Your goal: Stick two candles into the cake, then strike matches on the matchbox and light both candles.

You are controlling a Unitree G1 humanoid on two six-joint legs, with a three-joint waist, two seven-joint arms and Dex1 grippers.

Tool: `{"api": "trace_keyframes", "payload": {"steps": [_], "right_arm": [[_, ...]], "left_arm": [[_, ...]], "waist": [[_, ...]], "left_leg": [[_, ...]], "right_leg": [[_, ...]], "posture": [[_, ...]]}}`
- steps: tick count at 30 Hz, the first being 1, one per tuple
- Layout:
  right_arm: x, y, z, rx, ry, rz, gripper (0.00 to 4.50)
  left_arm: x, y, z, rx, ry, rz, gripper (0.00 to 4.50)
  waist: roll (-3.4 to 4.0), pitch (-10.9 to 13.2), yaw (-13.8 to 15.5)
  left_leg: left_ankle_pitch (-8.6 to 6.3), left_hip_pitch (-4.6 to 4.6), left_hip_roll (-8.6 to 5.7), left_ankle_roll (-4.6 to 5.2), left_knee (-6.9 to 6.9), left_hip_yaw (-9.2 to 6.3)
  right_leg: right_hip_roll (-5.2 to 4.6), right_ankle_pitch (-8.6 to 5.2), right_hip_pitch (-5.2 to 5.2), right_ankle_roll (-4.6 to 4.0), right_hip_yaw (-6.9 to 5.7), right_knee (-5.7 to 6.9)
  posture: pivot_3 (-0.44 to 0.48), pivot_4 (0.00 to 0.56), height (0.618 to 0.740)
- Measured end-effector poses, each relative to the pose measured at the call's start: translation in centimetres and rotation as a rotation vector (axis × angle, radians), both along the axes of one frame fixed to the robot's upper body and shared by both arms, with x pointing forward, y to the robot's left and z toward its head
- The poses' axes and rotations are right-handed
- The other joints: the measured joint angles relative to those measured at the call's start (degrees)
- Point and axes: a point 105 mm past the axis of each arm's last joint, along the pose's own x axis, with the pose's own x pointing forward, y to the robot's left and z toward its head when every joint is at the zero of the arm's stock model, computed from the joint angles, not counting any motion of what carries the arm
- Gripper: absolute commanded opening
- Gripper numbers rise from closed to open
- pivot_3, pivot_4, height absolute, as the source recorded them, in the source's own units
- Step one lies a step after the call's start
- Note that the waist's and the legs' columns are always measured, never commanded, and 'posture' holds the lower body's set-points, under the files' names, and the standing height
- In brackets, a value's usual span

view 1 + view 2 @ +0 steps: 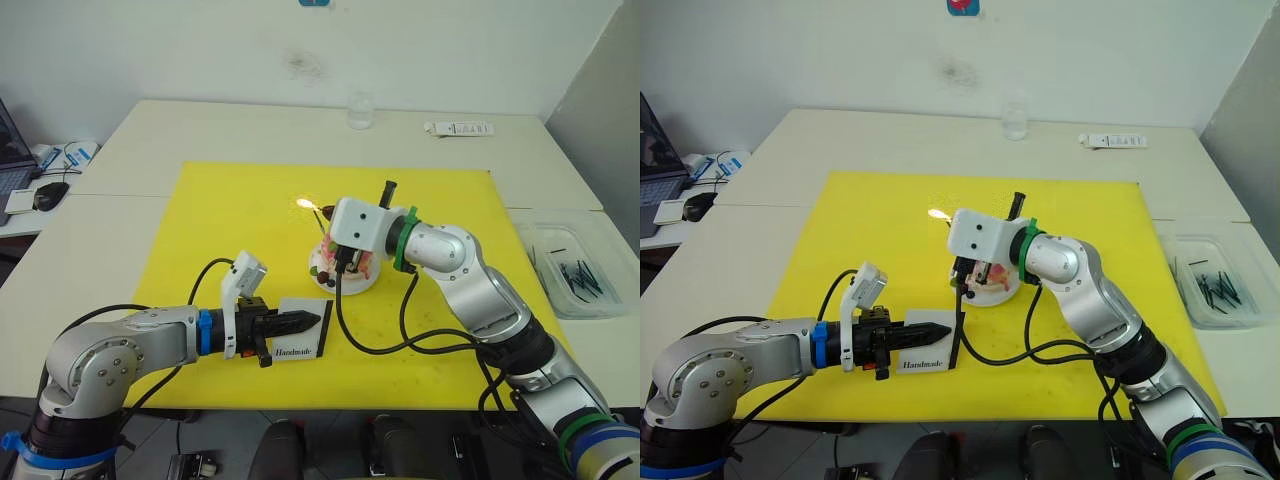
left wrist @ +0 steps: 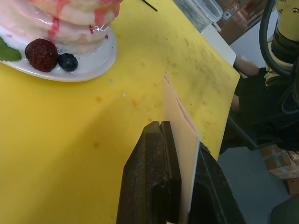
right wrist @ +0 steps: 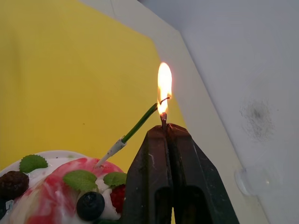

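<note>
Over cake, R gripper pinches burning match at green candle; L gripper clamps matchbox.

A pale surface is covered at frame centre by a yellow mat. A glass and white strip are seen top centre, a clear tray at right.
</note>
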Motion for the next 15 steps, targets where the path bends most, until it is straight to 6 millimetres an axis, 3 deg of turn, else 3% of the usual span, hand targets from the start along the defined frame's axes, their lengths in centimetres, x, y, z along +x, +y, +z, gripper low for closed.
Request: {"api": "trace_keyframes", "payload": {"steps": [6, 12, 15], "right_arm": [[0.1, 0.2, 1.3, 0.081, -0.018, -0.009, 0.03], [0.0, -0.7, 6.3, 0.239, -0.095, -0.037, 0.03], [-0.1, -2.6, 8.6, 0.307, -0.113, -0.086, 0.03]], "left_arm": [[0.1, 0.1, -0.1, 0.008, -0.001, 0.007, 0.00], [0.0, -0.1, -0.3, 0.004, -0.001, -0.002, 0.00], [-0.1, -0.2, -0.2, -0.004, 0.000, -0.014, 0.00]], "waist": [[0.00, 0.0, 0.0], [0.01, 0.0, 0.0], [0.01, 0.0, 0.1]], "left_leg": [[0.00, 0.00, 0.00, 0.00, 0.00, 0.00], [0.00, -0.02, 0.00, 0.00, 0.00, 0.00], [0.00, -0.02, 0.00, 0.00, -0.01, 0.00]], "right_leg": [[0.00, 0.00, 0.00, 0.00, 0.00, 0.01], [-0.01, 0.01, -0.01, -0.01, 0.00, 0.00], [-0.02, 0.01, -0.01, -0.02, -0.01, 0.00]], "posture": [[0.000, 0.150, 0.740], [0.000, 0.150, 0.740], [0.000, 0.150, 0.740]]}}
